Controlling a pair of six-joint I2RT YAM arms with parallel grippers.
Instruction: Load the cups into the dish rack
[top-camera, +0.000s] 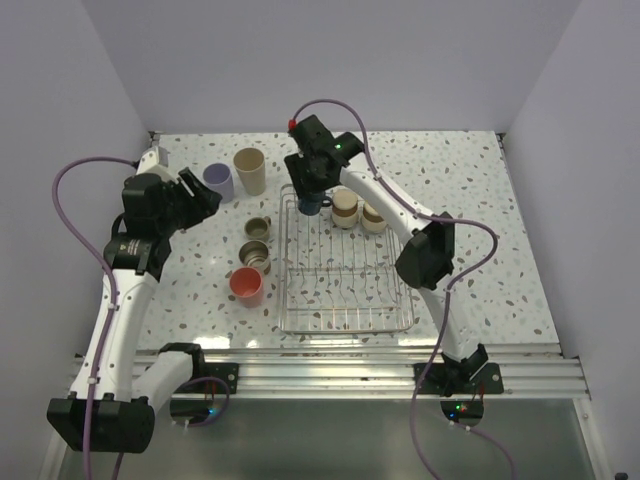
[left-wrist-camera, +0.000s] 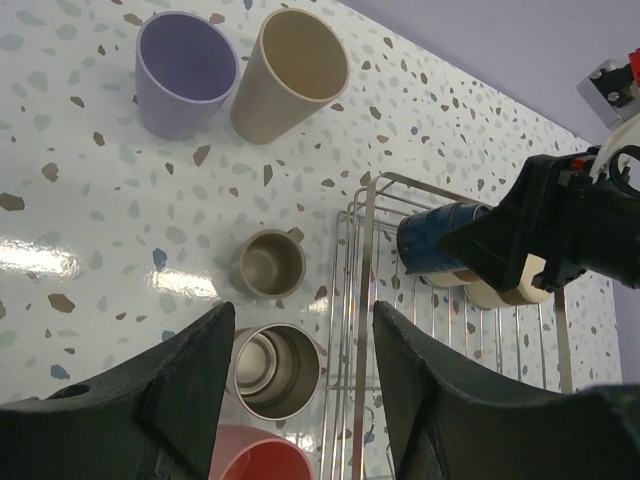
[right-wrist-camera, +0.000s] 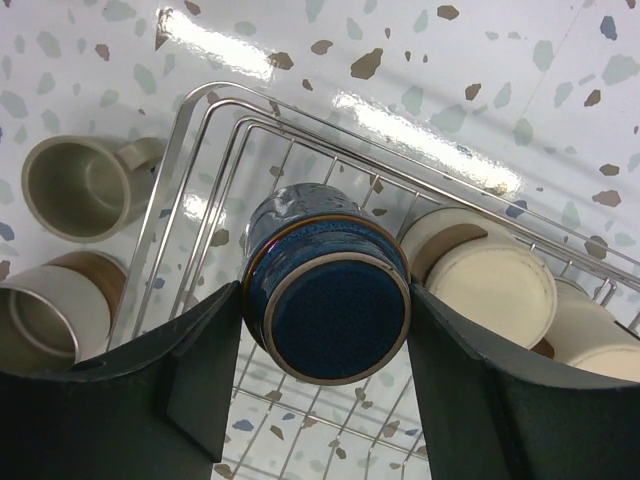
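Blue mug (right-wrist-camera: 330, 310) clamped by right pincer (top-camera: 311, 198); two cups (top-camera: 345, 207) in rack (top-camera: 345, 328), five outside; left pincer (left-wrist-camera: 305, 335) spread.

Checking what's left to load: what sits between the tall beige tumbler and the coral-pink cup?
Top view shows two cups there: a small tan handled mug, then a short steel cup nearer the coral-pink cup.

Speckled terrazzo tabletop (top-camera: 520, 280) (glossy, glare-streaked), pale walls (top-camera: 330, 60), aluminium rail (top-camera: 330, 370) at near edge.

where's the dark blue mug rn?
Top view: gripped base-up in the right claw, the dark blue mug sits at the dish rack's far-left corner, just left of two cream cups in the rack.
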